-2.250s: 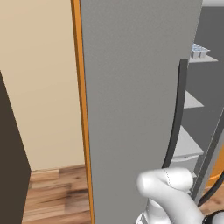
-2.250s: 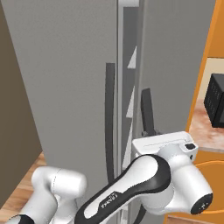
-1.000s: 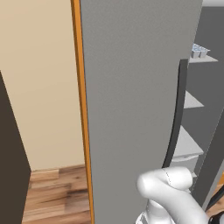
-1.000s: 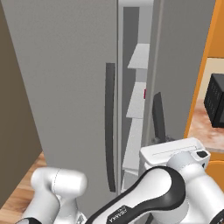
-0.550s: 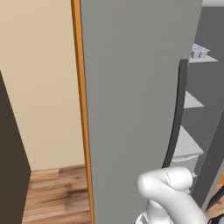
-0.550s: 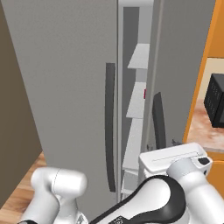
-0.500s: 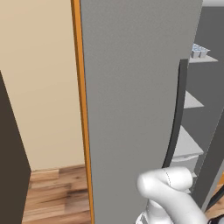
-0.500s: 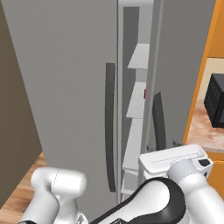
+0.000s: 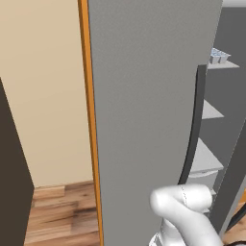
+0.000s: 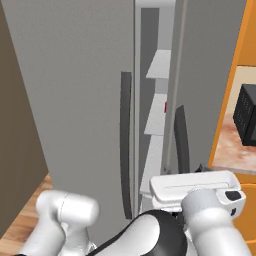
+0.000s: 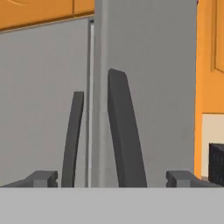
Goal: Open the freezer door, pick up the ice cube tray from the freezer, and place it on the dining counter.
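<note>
The freezer door [image 10: 200,75] stands slightly ajar beside a second grey door [image 10: 75,90]. Through the gap show the freezer's light grey shelves [image 10: 159,65]. The light blue-white ice cube tray [image 9: 220,56] lies on an upper shelf inside. In the hand view my gripper [image 11: 113,178] is open, and the door's dark curved handle [image 11: 124,131] rises between its fingertips [image 11: 43,178] without touching either. The other door's handle [image 11: 73,135] stands just to the left. The dining counter is out of view.
An orange cabinet side [image 9: 89,120] borders the grey doors on the left, with a cream wall and wood floor [image 9: 57,216] beyond. To the right, orange cabinets [image 10: 247,35] hang over a marbled counter carrying a black appliance [image 10: 247,122].
The freezer door swung a little further open early on. My gripper has since let go of its handle, opened wide, and the hand has drawn back and down slightly.
</note>
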Tool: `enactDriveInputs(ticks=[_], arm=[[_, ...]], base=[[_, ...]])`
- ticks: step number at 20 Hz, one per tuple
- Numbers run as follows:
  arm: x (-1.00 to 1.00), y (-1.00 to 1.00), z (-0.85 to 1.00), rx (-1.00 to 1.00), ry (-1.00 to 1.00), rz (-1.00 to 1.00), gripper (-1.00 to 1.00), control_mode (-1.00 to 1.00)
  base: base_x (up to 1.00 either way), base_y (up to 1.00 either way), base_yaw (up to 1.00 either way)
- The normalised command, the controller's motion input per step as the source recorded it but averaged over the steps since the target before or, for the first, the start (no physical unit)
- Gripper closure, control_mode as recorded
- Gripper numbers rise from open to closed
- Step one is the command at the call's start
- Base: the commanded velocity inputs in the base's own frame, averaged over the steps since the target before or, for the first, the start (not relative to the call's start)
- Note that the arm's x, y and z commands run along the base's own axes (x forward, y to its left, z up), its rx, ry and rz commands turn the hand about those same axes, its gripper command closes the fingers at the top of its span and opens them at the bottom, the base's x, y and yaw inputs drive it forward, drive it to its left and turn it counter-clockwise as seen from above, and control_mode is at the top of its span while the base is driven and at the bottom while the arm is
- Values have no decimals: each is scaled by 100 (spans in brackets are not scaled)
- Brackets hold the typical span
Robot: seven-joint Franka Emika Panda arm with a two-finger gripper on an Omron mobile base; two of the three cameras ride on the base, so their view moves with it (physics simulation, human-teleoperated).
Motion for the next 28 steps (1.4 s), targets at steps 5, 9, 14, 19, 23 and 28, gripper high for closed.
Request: enactDriveInputs(ticks=[5,9,14,19,23,28], arm=[[-22,31,35,0,4,-25,-100,-100],[-33,54,23,-1,5,-24,-100,-100],[-22,66,19,-2,4,-19,-100,-100],[-9,64,21,0,4,-19,-100,-100],[-2,59,12,0,0,-21,-100,-100],[0,63,11,0,0,-23,-100,-100]], base=[[0,0,0],[0,0,0],[0,0,0],[0,0,0],[0,0,0],[0,0,0]])
